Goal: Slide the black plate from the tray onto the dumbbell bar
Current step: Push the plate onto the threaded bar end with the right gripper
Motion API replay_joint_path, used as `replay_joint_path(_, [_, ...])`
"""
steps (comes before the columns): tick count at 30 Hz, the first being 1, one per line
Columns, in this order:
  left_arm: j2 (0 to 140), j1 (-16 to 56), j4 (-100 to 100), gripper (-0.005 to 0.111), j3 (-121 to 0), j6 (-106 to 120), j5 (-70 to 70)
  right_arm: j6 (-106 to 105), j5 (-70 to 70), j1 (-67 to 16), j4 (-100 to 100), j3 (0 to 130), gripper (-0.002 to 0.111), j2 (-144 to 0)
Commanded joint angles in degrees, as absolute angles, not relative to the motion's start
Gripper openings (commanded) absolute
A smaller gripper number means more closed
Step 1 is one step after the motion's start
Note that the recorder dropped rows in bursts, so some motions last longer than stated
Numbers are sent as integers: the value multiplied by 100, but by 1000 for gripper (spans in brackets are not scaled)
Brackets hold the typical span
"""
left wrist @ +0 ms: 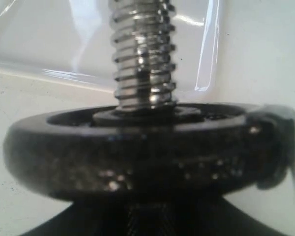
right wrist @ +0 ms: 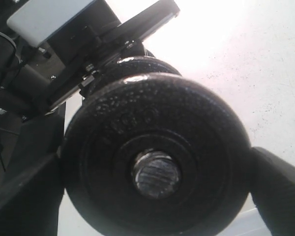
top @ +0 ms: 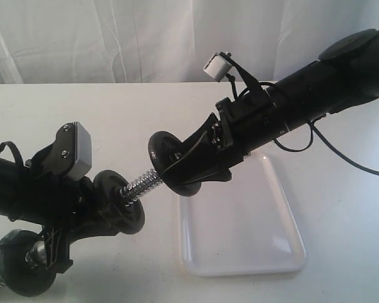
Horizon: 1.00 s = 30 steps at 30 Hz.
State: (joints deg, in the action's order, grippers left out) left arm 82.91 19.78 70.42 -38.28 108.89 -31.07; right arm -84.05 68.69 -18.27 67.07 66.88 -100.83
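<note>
1. Already the black plate [right wrist: 187,123] is off the tray [top: 240,237] and in the air, its centre hole over the threaded tip of the dumbbell bar [top: 142,184].
2. It looks heavy, rigid and grainy. It is best held across the rim and kept square to the rod so the threads do not snag.
3. The right gripper [top: 188,167] is spread wide, clamped on that rim. The left gripper [top: 76,230] grasps the bar lower down.
</note>
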Motion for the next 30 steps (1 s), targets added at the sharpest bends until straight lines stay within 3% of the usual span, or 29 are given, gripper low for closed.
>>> replay_joint_path(1, [8056, 2076, 8465, 0, -4068, 11290, -4359, -8496, 6996, -1941, 7393, 6738, 0, -10056])
replay_joint_path(30, [8056, 2076, 8777, 0, -4068, 11591, -4662, -8614, 6996, -2128, 7510, 6738, 0, -10056])
